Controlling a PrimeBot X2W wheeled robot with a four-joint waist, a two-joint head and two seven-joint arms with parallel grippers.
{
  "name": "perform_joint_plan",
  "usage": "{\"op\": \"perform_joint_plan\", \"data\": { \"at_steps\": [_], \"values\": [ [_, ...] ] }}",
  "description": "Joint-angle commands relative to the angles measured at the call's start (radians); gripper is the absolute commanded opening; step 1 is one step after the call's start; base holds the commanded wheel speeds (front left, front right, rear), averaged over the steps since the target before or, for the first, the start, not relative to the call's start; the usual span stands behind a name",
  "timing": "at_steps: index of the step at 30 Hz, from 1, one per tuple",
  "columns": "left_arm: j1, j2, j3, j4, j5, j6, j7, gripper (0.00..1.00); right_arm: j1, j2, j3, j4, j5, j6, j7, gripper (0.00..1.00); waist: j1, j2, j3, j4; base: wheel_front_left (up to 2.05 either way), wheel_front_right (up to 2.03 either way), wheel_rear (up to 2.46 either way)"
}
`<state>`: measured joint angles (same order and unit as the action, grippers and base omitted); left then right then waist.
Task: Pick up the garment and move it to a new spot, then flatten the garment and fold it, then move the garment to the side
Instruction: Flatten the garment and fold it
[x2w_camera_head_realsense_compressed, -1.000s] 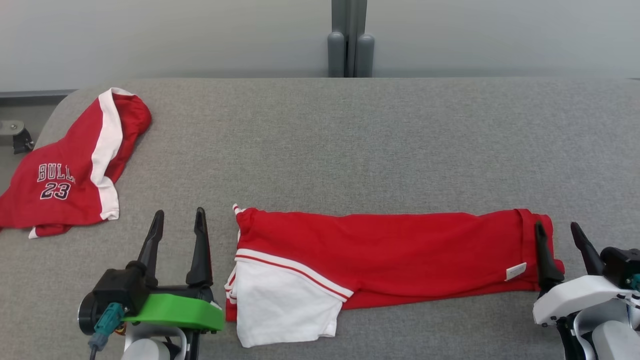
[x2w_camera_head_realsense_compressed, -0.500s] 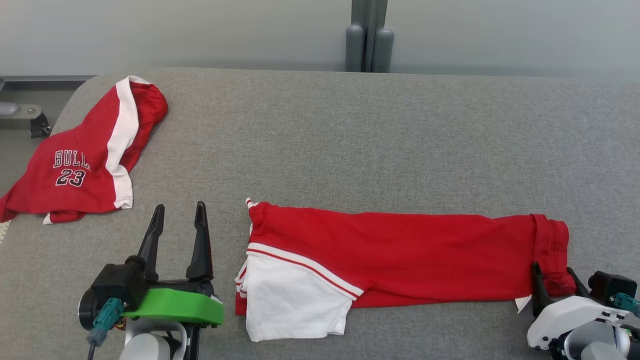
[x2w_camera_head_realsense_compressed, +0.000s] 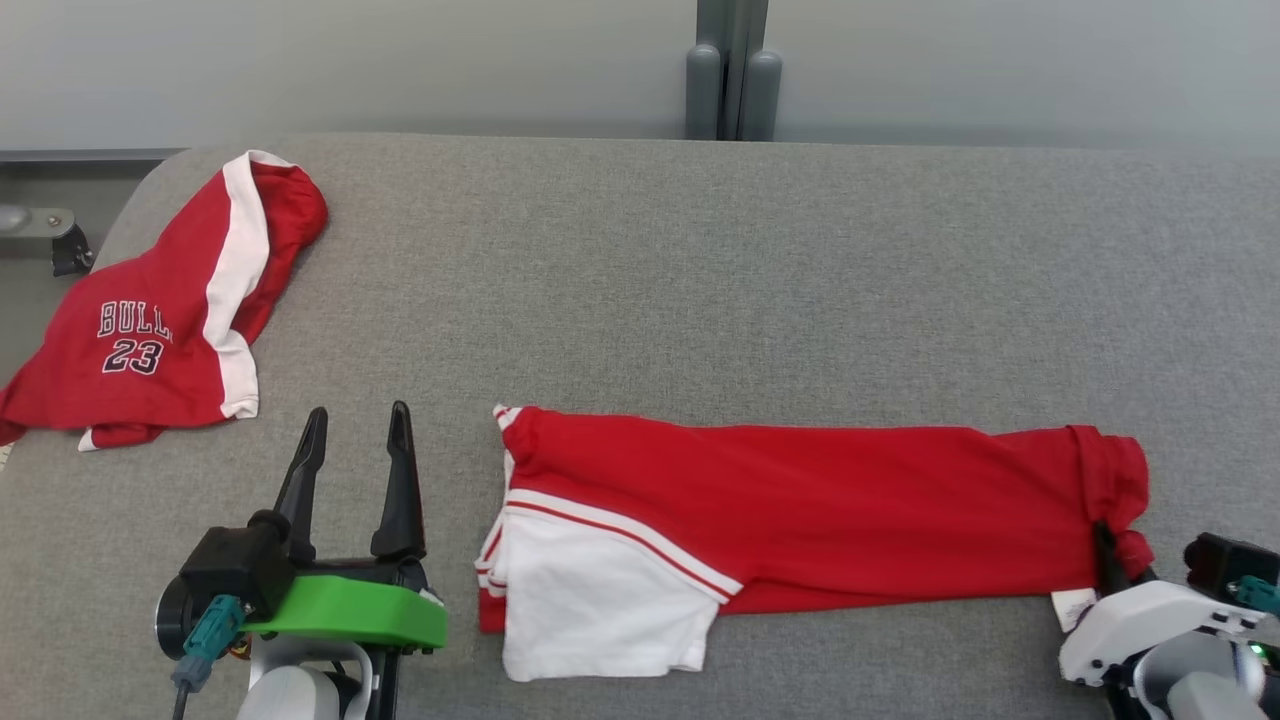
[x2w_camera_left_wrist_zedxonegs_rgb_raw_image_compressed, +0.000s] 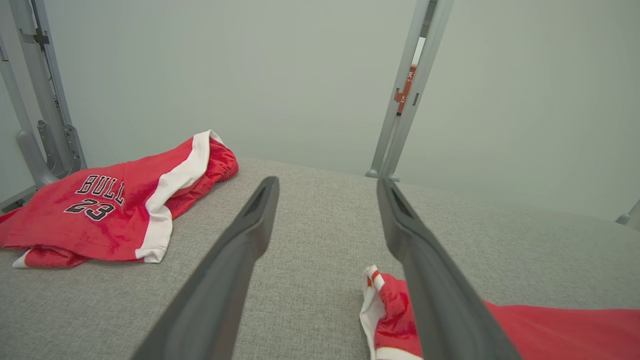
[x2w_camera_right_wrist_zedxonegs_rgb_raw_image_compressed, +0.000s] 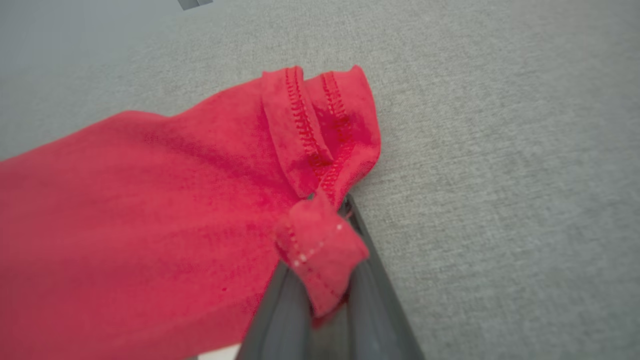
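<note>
Garment (x2w_camera_head_realsense_compressed: 800, 510) lies folded lengthwise; right gripper (x2w_camera_head_realsense_compressed: 1110, 545) clamps its 3 o'clock end, left gripper (x2w_camera_head_realsense_compressed: 359, 412) spread; cross-fold, shift aside remain.

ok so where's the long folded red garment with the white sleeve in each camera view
head view: long folded red garment lies lower centre, stretching toward the right edge
left wrist view: bottom right corner
right wrist view: left and centre, hem bunched at bottom middle
shared landmark: grey fabric tabletop beneath it
</note>
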<state>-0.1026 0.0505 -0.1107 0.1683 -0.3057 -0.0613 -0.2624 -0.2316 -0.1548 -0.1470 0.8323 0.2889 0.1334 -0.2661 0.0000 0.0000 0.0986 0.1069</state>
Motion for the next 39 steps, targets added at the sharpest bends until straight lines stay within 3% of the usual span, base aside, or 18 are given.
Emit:
{"op": "perform_joint_plan", "data": {
  "at_steps": [1, 9, 15, 21, 30, 34, 39],
  "values": [
    [-0.012, 0.001, 0.001, 0.001, 0.0, 0.004, -0.003, 1.0, 0.004, -0.035, -0.029, 0.005, -0.002, -0.005, 0.003, 0.0, 0.0, 0.0, -0.001, -0.001, 0.0, 0.0, 0.0],
    [-0.006, 0.001, -0.004, 0.0, -0.006, -0.001, -0.003, 1.0, -0.027, -0.136, -0.23, 0.027, -0.091, -0.004, 0.002, 0.0, 0.0, 0.0, -0.013, -0.007, 0.0, 0.0, 0.0],
    [-0.006, 0.001, -0.014, -0.005, -0.017, 0.006, -0.003, 1.0, -0.062, -0.121, -0.278, -0.039, -0.155, -0.004, 0.002, 0.0, 0.0, 0.0, -0.032, -0.011, 0.0, 0.0, 0.0],
    [0.012, 0.001, -0.028, 0.0, -0.027, 0.011, -0.003, 1.0, -0.073, -0.039, -0.131, -0.17, -0.133, -0.004, 0.002, 0.0, 0.0, 0.0, -0.062, -0.013, 0.0, 0.0, 0.0],
    [0.032, 0.001, -0.042, -0.004, -0.038, 0.015, -0.003, 1.0, 0.004, 0.075, 0.223, -0.435, -0.021, -0.004, 0.088, 0.0, 0.0, 0.0, -0.087, 0.029, 0.0, 0.0, 0.0],
    [0.035, 0.001, -0.05, -0.001, -0.031, 0.011, -0.003, 1.0, 0.028, 0.094, 0.349, -0.465, 0.009, -0.004, 0.113, 0.0, 0.0, 0.0, -0.088, 0.061, 0.0, 0.0, 0.0],
    [0.034, 0.001, -0.059, 0.003, -0.029, 0.014, -0.003, 1.0, 0.041, 0.102, 0.458, -0.411, 0.027, -0.004, 0.108, 0.0, 0.0, 0.0, -0.088, 0.105, 0.0, 0.0, 0.0]
  ]
}}
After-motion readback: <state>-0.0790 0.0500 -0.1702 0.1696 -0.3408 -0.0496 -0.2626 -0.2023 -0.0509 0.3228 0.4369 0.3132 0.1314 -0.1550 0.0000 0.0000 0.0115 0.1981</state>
